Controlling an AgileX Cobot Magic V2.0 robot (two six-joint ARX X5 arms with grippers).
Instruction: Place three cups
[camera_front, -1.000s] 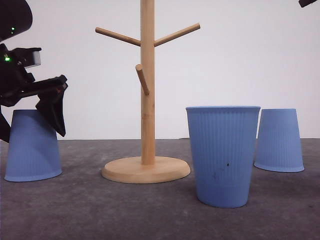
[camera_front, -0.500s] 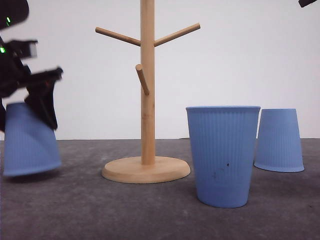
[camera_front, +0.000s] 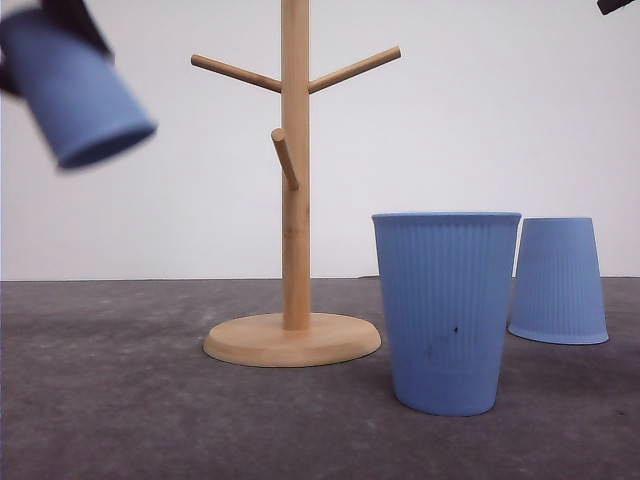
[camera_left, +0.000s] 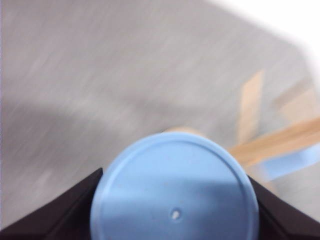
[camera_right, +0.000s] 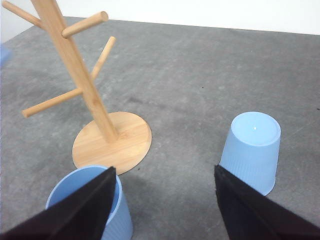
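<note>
the left gripper (camera_left: 175, 220) was clamped on a light-blue cup (camera_front: 75, 88), tilted in the air left of the wooden cup tree (camera_front: 293, 200), while the right gripper (camera_right: 165, 210) hung with jaws apart above an upright cup (camera_front: 446, 310) and an upside-down cup (camera_front: 558, 280) on the grey table (camera_front: 150, 400).
</note>
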